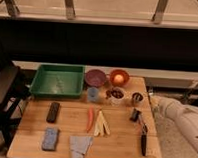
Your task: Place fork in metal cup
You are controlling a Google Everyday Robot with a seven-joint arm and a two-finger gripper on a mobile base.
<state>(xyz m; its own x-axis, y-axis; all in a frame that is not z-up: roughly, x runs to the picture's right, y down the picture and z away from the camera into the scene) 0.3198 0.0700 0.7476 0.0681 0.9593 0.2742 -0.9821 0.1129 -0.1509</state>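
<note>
Gripper hangs close to the metal cup, and I cannot tell if it is open or closed, while the fork beside it looks light, hard and slippery, so grab its middle.

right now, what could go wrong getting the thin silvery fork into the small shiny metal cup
1. The light-coloured gripper hangs to the right of the small shiny metal cup, which stands near the white cup with dark contents; a bump could tip either.
2. The thin silvery fork seems to lie right by the longer black-handled utensil, so the wrong one might get grabbed or dragged.
</note>
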